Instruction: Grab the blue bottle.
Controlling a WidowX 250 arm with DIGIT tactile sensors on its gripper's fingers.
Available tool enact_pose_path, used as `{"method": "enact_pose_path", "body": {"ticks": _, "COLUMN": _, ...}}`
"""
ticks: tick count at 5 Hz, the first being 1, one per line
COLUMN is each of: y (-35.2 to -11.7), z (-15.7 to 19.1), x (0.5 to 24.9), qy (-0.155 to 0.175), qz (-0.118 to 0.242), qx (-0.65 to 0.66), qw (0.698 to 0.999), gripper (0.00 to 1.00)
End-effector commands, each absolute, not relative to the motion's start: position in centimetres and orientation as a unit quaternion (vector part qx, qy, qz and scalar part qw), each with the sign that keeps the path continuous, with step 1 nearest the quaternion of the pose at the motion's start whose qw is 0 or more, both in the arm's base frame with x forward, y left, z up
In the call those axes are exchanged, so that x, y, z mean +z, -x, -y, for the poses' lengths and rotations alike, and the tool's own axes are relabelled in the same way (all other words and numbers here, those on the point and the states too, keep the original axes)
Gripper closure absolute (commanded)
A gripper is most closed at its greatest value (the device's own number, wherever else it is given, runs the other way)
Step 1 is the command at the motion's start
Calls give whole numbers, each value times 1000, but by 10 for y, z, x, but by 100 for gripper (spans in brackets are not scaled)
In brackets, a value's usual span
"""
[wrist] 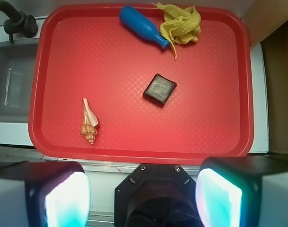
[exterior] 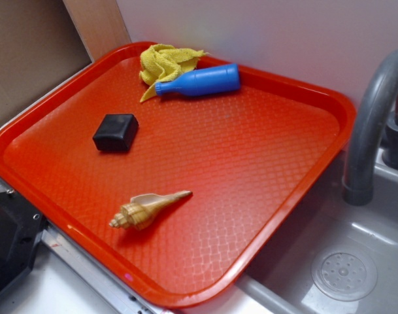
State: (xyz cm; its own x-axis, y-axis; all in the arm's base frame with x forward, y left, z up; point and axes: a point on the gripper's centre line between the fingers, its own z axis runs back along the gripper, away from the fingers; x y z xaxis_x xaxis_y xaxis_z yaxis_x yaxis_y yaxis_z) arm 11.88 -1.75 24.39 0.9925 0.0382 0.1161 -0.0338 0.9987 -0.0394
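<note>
A red tray [exterior: 316,216] is sitting beside a sink. The blue bottle [exterior: 202,82] is lying on its side at the tray's far edge, neck touching a yellow cloth [exterior: 163,64], body exposed for grasping. The hand [wrist: 144,191] is hovering wide open and empty, off the tray's near edge.

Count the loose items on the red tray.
4. Blue bottle lying on its side at the far edge, its neck touching the yellow cloth bunched in the far corner; black block mid-tray; seashell near the front edge. Nothing looks hidden.
</note>
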Motion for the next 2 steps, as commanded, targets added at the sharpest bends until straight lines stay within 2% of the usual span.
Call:
{"method": "enact_pose_path", "body": {"ticks": 1, "y": -119, "z": 17, "x": 244, "qy": 19, "qz": 59, "qx": 18, "qw": 998, "gripper": 0}}
{"method": "enact_pose_path", "body": {"ticks": 2, "y": -149, "z": 10, "x": 211, "qy": -14, "qz": 75, "qx": -61, "qw": 995, "gripper": 0}}
